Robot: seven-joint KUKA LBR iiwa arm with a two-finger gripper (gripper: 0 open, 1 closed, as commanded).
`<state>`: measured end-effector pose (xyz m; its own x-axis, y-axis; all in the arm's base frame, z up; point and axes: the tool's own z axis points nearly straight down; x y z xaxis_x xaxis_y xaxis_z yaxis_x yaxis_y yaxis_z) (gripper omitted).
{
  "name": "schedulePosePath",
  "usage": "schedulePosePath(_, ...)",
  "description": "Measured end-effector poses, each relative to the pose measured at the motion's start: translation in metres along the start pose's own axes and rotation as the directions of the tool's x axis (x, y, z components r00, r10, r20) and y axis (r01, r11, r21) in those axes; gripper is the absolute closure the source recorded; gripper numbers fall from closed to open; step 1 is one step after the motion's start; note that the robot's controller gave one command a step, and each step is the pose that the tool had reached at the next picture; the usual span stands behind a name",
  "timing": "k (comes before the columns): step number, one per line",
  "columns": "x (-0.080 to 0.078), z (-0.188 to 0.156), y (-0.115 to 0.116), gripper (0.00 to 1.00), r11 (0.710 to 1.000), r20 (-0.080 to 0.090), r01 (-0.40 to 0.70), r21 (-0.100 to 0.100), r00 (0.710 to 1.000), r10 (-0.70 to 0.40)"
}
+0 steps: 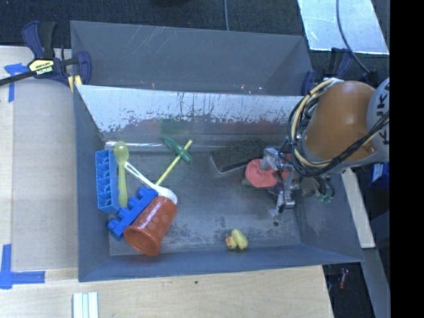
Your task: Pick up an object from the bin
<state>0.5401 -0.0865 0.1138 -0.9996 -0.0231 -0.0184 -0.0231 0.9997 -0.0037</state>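
My gripper hangs low at the right side of the bin, close to the right wall. Sticking out to its left is a pink-red rounded thing. A dark grey flat piece lies behind that, slanting toward the back wall. A small yellow toy rests on the bin floor near the front wall, below and left of the gripper. The pink-red thing shows between the gripper's fingers.
At the left lie a blue toothed brick, a yellow-green spoon, an orange-red cup on its side with a white piece by it, and a green-and-yellow stick. The arm's orange cover and cables overhang the right rim.
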Motion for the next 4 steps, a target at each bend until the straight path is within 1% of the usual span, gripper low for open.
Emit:
schedulePosePath(1, -0.040, 0.027, 0.002, 1.00, 1.000, -0.007, 0.009, -0.002, 1.000, -0.009)
schedulePosePath(2, -0.040, 0.027, 0.002, 1.00, 1.000, -0.007, 0.010, -0.002, 1.000, -0.010)
schedulePosePath(3, -0.016, -0.054, -0.031, 1.00, 1.000, -0.010, 0.021, -0.004, 1.000, -0.021)
schedulePosePath(4, -0.038, -0.125, -0.001, 1.00, 1.000, -0.003, 0.009, -0.004, 1.000, -0.009)
